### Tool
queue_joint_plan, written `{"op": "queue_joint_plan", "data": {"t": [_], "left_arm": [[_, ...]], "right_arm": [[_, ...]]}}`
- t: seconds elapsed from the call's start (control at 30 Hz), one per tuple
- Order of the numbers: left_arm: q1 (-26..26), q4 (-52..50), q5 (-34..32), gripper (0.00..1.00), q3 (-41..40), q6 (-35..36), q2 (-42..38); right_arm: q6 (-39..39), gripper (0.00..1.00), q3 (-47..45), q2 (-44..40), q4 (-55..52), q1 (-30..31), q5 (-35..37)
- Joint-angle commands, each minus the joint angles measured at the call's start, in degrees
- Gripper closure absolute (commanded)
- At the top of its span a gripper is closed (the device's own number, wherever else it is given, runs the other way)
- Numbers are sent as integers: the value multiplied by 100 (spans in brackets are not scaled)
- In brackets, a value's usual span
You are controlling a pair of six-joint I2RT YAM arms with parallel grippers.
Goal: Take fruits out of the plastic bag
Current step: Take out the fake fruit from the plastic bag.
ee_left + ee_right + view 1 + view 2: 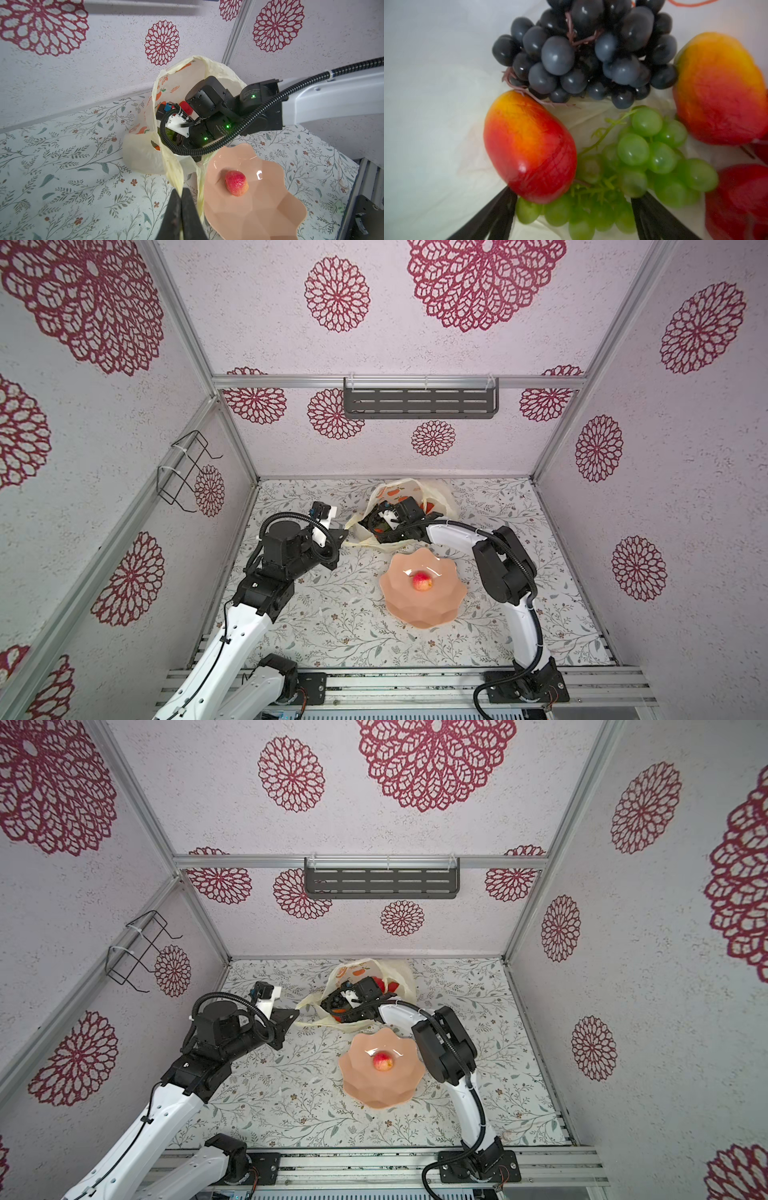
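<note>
**REACH INTO THE BAG:** Left of the peach scalloped bowl (440,614), the left claw (181,192) is pinched tight on a loop handle (176,175) of the plastic bag (397,489), holding the mouth open. The bag lies on the desk (332,626) just behind the bowl. Inside it the right claw (574,195) stands spread wide, gripping nothing, w/ a green grape bunch (654,153) between its fingers (496,216) and a red-yellow mango (529,145) close by one of them. Deeper in: a dark purple grape bunch (581,52), a 2nd mango (720,89), a red fruit (741,197). One red-yellow fruit (422,582) sits in the bowl, so the job looks early, w/ most fruits left in the bag.

Likely step: the pick. Best bet is to choose one target & centre on it. Grapes are lumpy, so close round the bunch's thick middle, not one berry or the stem. The mango is smooth & could squirt from an off-centre pinch. Keep bag film out of the jaws, lift straight up thru the mouth w/ the handle held taut, then over to the bowl.

Desk cover: pale print of leafy sprigs & small blooms. Room, L to R: wire rack (183,472) on the wall far left of the bowl, dark slotted shelf (419,403) on the back wall behind it, pale walls w/ crimson rosettes all round.
</note>
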Motion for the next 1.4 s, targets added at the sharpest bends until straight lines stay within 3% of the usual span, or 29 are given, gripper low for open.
{"op": "queue_joint_plan", "data": {"t": [0.0, 0.3, 0.73, 1.13, 1.27, 1.37], "left_arm": [[146, 58, 264, 95, 102, -184, 167], [168, 99, 429, 96, 97, -305, 212], [177, 169, 468, 97, 82, -395, 240], [183, 187, 529, 97, 90, -442, 234], [178, 183, 479, 97, 73, -437, 180], [181, 179, 462, 97, 73, -428, 163]], "right_arm": [[148, 10, 135, -31, 360, 134, -62], [453, 6, 520, 334, 768, 240, 378], [409, 1, 627, 458, 1601, 377, -544], [712, 1, 1755, 1265, 880, 483, 93], [725, 5, 1985, 1454, 567, 496, 192], [735, 15, 1981, 1444, 492, 496, 224]]}}
